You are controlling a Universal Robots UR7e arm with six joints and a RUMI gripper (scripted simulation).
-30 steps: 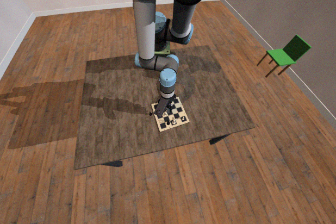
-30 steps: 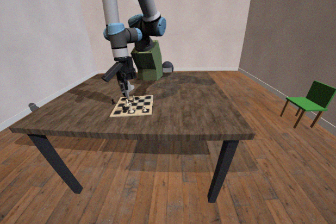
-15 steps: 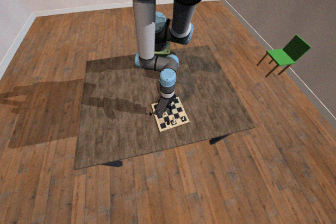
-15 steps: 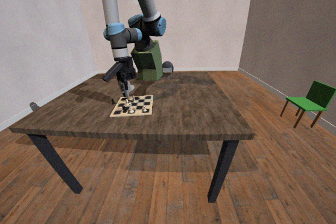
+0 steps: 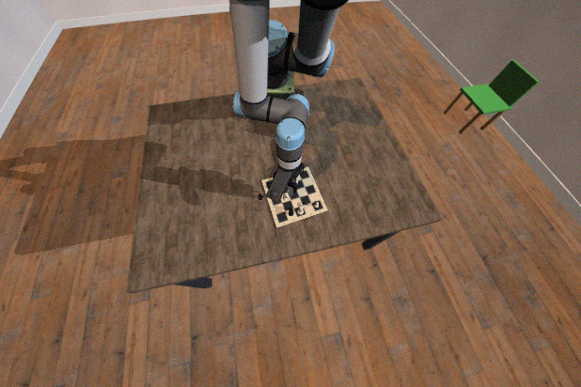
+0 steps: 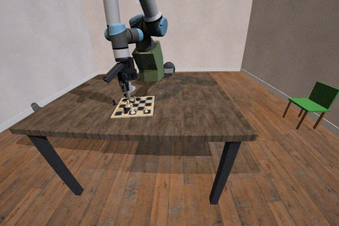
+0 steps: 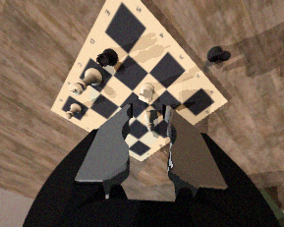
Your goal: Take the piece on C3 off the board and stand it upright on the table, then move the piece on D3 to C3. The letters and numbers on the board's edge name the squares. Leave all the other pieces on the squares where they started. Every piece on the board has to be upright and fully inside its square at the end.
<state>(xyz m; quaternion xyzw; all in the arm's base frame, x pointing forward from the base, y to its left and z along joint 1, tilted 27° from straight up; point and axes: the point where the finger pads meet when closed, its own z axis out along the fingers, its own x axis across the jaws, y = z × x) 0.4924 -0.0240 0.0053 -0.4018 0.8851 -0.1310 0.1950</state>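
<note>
The small chessboard (image 5: 294,197) lies on the wooden table and also shows in the exterior view (image 6: 134,106) and in the wrist view (image 7: 138,83). A black piece (image 7: 217,54) stands on the table just off the board's edge, also in the top and exterior views (image 5: 259,196) (image 6: 114,102). My gripper (image 7: 147,104) hangs low over the board's edge, partly open. Its fingers straddle a white piece (image 7: 150,119) without gripping it. Another white piece (image 7: 147,88) stands one square beyond. I cannot read which squares these are.
A black piece (image 7: 108,57) and three white pieces (image 7: 92,75) (image 7: 78,87) (image 7: 74,108) stand along the board's other side. The robot's green base (image 6: 149,65) sits at the table's back. A green chair (image 6: 312,103) stands far right.
</note>
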